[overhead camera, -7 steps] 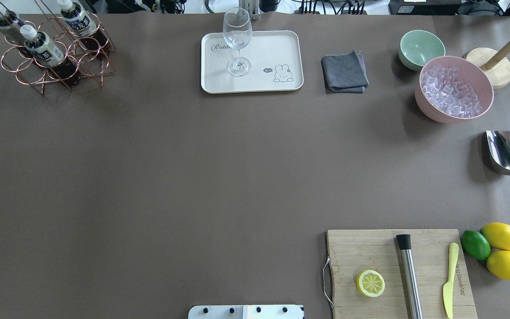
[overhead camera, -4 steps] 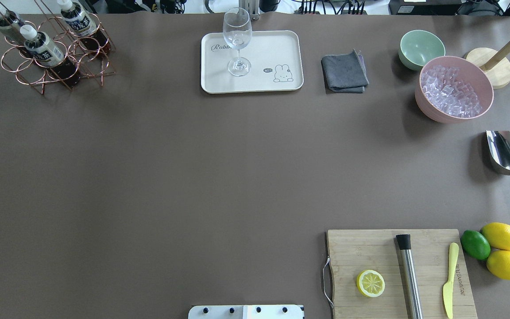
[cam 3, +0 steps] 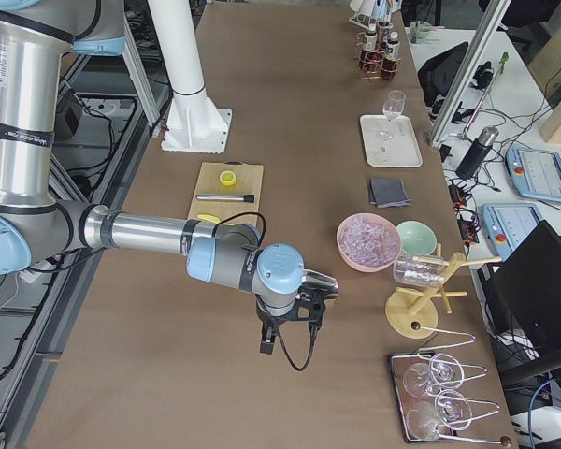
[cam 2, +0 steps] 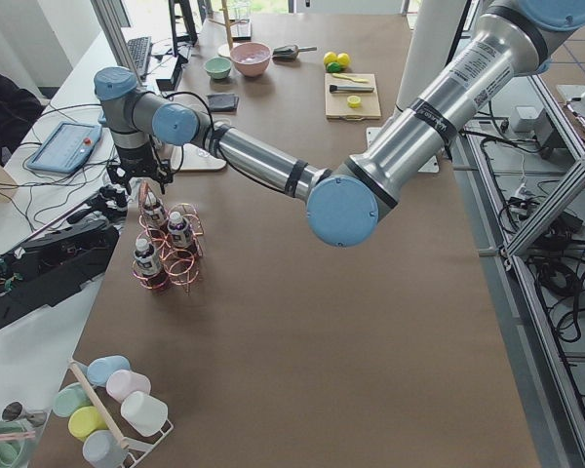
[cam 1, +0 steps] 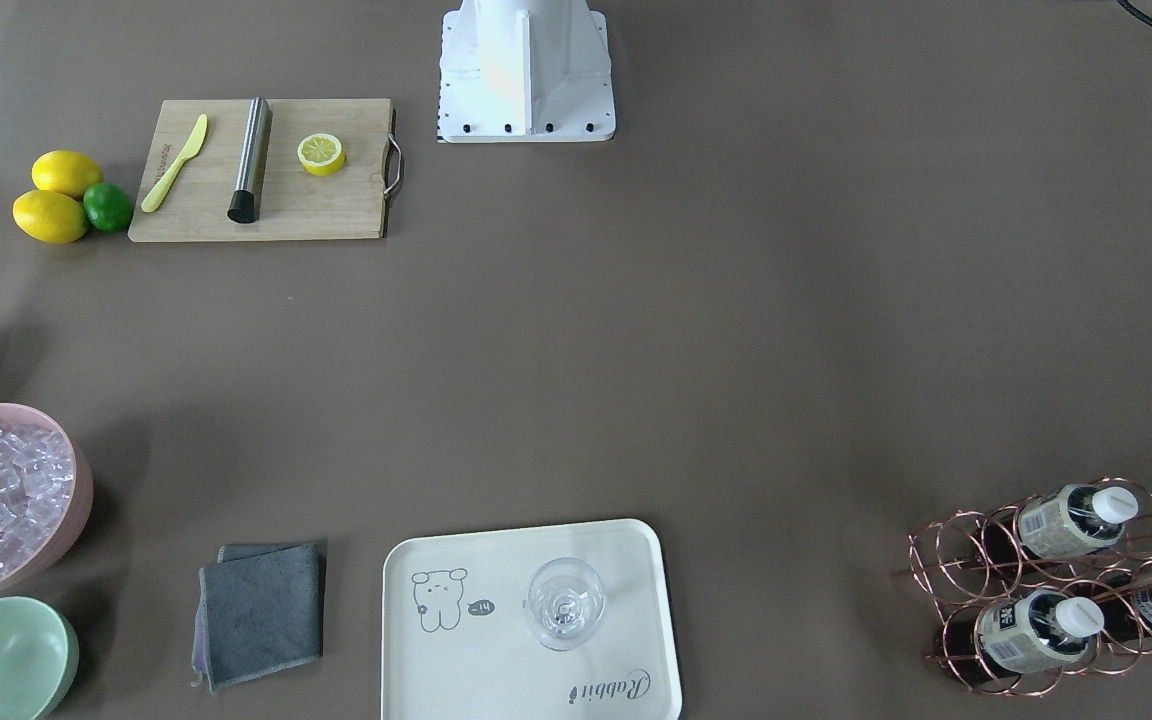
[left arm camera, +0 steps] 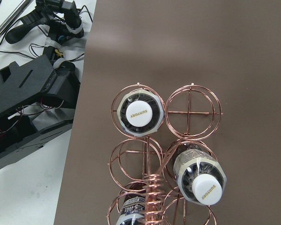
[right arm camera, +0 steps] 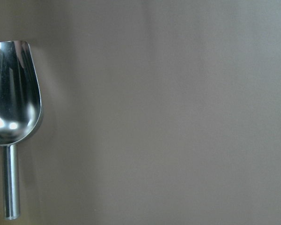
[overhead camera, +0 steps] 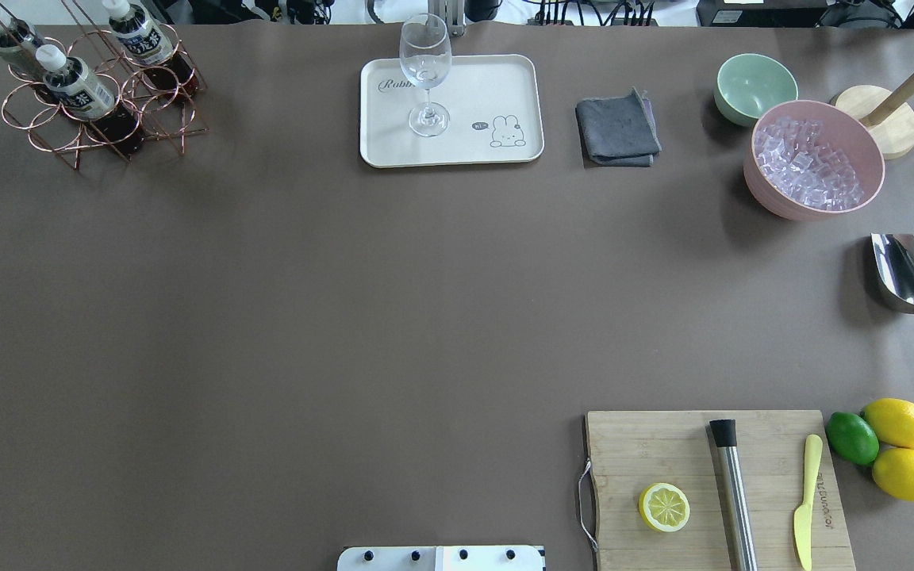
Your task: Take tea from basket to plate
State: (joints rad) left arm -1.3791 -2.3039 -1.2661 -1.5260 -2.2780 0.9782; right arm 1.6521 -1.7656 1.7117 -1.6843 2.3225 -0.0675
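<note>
Three tea bottles stand in the copper wire basket at the table's far left corner: one in front, one behind it, one at the edge. The left wrist view looks straight down on the basket, with white caps below; no fingers show there. My left gripper hangs over the basket, and it is open. The cream plate holds a wine glass. My right gripper hovers near the steel scoop; it is open.
A grey cloth, a green bowl and a pink bowl of ice lie to the right of the plate. A cutting board with a half lemon, a muddler and a knife sits front right, beside lemons and a lime.
</note>
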